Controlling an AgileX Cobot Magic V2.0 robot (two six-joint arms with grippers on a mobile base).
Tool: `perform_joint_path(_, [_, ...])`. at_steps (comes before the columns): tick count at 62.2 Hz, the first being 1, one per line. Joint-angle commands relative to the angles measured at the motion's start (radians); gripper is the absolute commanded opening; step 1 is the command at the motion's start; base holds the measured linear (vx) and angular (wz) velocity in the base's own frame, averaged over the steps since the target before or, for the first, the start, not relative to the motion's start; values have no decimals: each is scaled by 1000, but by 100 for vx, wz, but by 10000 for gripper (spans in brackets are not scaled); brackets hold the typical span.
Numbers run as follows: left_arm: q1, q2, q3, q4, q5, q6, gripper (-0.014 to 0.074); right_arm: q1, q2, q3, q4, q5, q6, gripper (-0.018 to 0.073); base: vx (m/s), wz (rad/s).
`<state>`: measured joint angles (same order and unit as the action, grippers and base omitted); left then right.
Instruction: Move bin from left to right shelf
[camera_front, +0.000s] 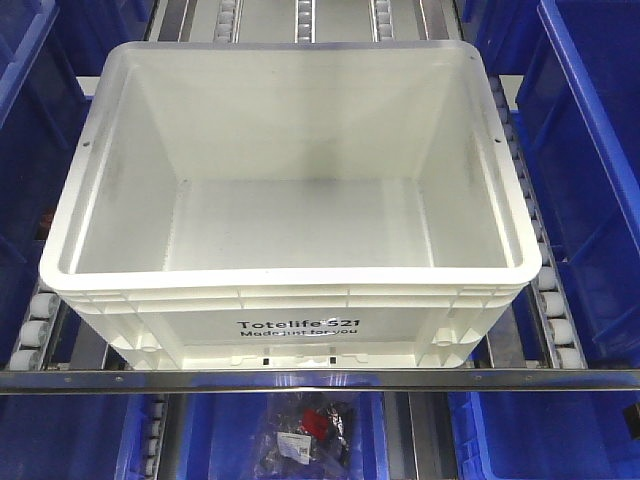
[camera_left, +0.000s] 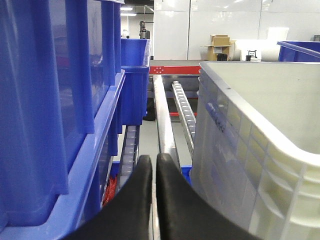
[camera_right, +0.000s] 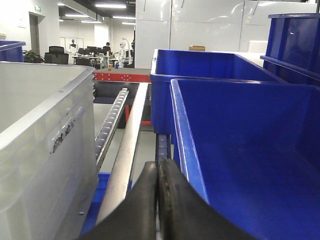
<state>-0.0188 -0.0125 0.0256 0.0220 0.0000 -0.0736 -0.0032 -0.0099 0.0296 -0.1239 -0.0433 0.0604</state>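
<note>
The white bin (camera_front: 290, 200), empty, sits on the roller shelf in the middle of the front view, with "Totelife 521" printed on its near side. Only the tip of my right gripper shows in that view. In the left wrist view my left gripper (camera_left: 154, 160) is shut on nothing, in the gap just left of the bin's ribbed wall (camera_left: 260, 135). In the right wrist view my right gripper (camera_right: 158, 164) is shut on nothing, between the bin's right wall (camera_right: 40, 135) and a blue bin.
Blue bins (camera_front: 590, 150) (camera_front: 30, 100) flank the white one closely on both sides. Roller tracks (camera_front: 555, 310) run under its edges. A metal rail (camera_front: 320, 380) crosses the shelf front. Below it a blue bin holds a plastic bag of parts (camera_front: 305, 430).
</note>
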Motion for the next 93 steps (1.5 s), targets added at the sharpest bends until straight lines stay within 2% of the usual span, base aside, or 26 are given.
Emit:
perform_joint_path(1, [-8, -11, -18, -6, -76, -8, 1, -1, -12, 16, -5, -74, -8, -8, 0, 0])
perform_joint_path(66, [-8, -11, -29, -6, -91, -8, 1, -1, -12, 13, -5, -78, -8, -8, 0, 0])
perform_joint_path(74, [-8, -11, -78, -6, -117, -14, 1, -1, -12, -27, 8, -59, 4, -8, 0, 0])
perform_joint_path(81, [-8, -11, -157, -6, -116, -74, 1, -1, -12, -96, 47, -22, 5, -8, 0, 0])
perform_joint_path(93, [-8, -11, -288, -6, -42, -106, 1, -1, -12, -242, 55, 102, 5, -8, 0, 0])
